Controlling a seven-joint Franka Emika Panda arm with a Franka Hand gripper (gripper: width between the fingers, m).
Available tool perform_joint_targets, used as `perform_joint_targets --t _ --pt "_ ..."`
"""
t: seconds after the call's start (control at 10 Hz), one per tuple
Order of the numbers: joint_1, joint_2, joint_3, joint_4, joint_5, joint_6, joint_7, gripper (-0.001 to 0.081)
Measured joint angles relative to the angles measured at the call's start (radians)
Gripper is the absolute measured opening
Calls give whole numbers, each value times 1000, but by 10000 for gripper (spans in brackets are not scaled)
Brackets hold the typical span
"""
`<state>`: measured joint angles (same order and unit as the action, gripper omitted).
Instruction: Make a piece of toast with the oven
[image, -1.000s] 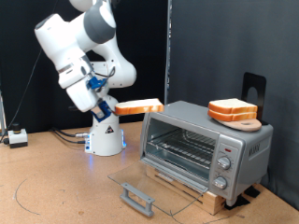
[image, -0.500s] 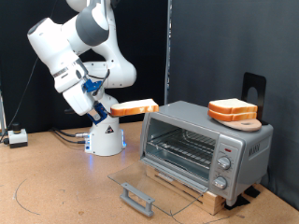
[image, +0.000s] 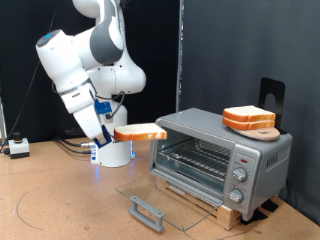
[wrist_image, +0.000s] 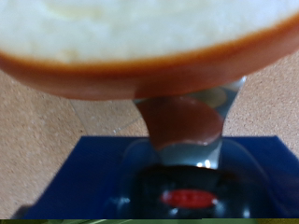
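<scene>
A flat piece of toast (image: 139, 131) with a pale face and orange-tan crust hangs in the air, level, just to the exterior view's left of the oven (image: 221, 155). My gripper (image: 116, 133) is shut on the handle of a spatula that carries the slice. The silver-grey oven stands at the exterior view's right with its glass door (image: 160, 200) folded down flat, grey bar handle (image: 147, 212) nearest the camera and wire rack (image: 192, 160) showing inside. In the wrist view the toast (wrist_image: 140, 47) fills the top of the frame, close up, with the spatula's metal neck beneath it.
A stack of matching bread slices (image: 249, 119) sits on a wooden board on the oven's roof. Two knobs (image: 238, 177) line the oven's right front. The arm's white base (image: 112, 151) stands behind on the brown tabletop (image: 60, 200), and a small white box (image: 17, 148) lies at the far left.
The arm has swung down and towards the exterior view's left, carrying the toast lower, from roof height of the oven to the level of its opening.
</scene>
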<state>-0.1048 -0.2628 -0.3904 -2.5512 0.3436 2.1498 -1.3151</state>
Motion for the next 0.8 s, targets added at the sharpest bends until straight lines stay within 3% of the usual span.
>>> perform_joint_targets --t 0.4,0.8 --pt "36 90 39 2 5 69 -37 396" --pt "93 96 128 -39 6 123 0 396"
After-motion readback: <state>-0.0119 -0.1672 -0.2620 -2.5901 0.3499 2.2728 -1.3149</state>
